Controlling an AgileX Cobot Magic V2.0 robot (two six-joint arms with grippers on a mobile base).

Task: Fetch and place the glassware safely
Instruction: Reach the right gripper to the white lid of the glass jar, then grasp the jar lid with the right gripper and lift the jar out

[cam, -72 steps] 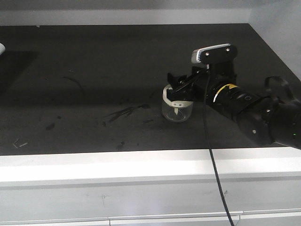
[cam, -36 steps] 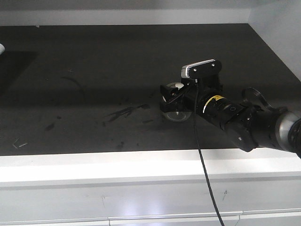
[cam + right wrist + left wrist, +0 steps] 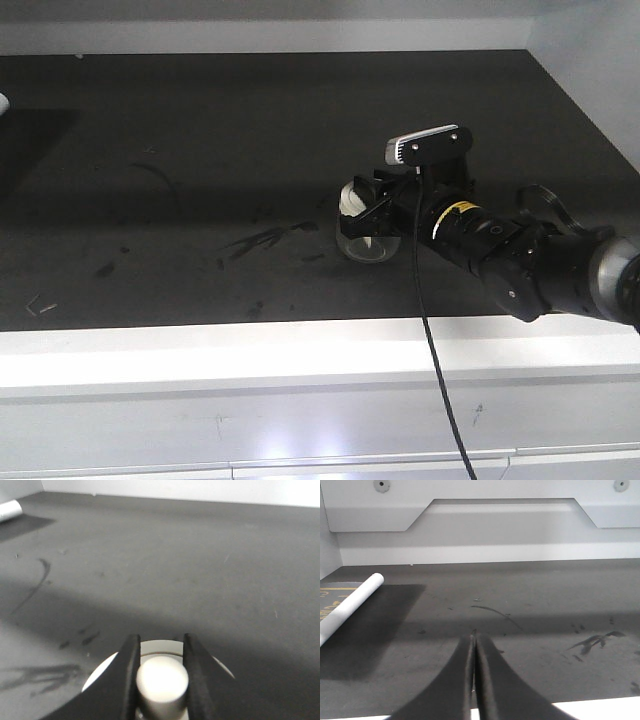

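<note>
From the front, my right claw (image 3: 368, 212) is clenched on top of the lidded glass jar (image 3: 366, 243), just right of the black scuff (image 3: 262, 238). The jar's top-to-base axis looks tipped off plumb, top leaning toward the scuff. My left claw (image 3: 474, 647), well left of the scuff, is pinched closed on nothing. Over my right wrist, both fingers (image 3: 131, 662) hug the cream knob (image 3: 162, 682). I'd level the jar first, then lift slowly.

The right arm (image 3: 535, 268) is built of black rounded segments. Behind the right gripper (image 3: 159, 644) a yellow band (image 3: 462, 208) is marked. Above it a silver camera (image 3: 428, 145) is mounted, and a black cable (image 3: 434, 370) hangs below. The left gripper (image 3: 473, 636) is formed of black tapered fingers.
</note>
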